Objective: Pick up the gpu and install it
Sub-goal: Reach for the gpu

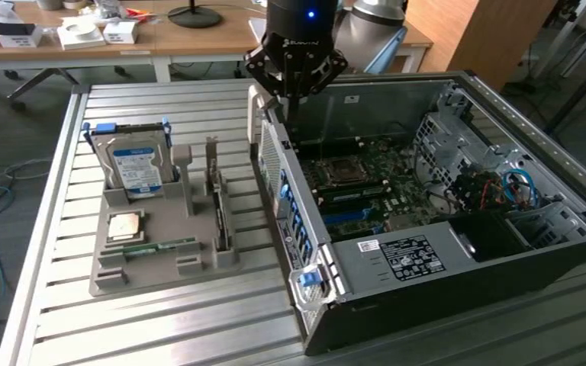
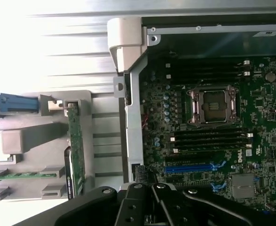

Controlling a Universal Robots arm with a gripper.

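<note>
The gpu (image 1: 217, 200) stands on its edge in a slot of the grey holder (image 1: 161, 267), its narrow metal bracket (image 1: 211, 152) sticking up at the far end. From the wrist view it is a thin green strip (image 2: 75, 148). My gripper (image 1: 289, 97) hangs shut and holding nothing above the rear wall of the open computer case (image 1: 375, 263), to the exterior view's right of the gpu and well apart from it. In the wrist view the gripper (image 2: 152, 202) sits over the case wall, near the motherboard (image 2: 213, 141) and its blue slot (image 2: 189, 167).
The holder also carries a silver hard drive (image 1: 135, 168) with a blue-white label, a square processor (image 1: 125, 225) and a green memory stick (image 1: 161, 246). Everything rests on a slatted metal table (image 1: 150, 328). A wooden desk (image 1: 100, 38) with boxes stands behind.
</note>
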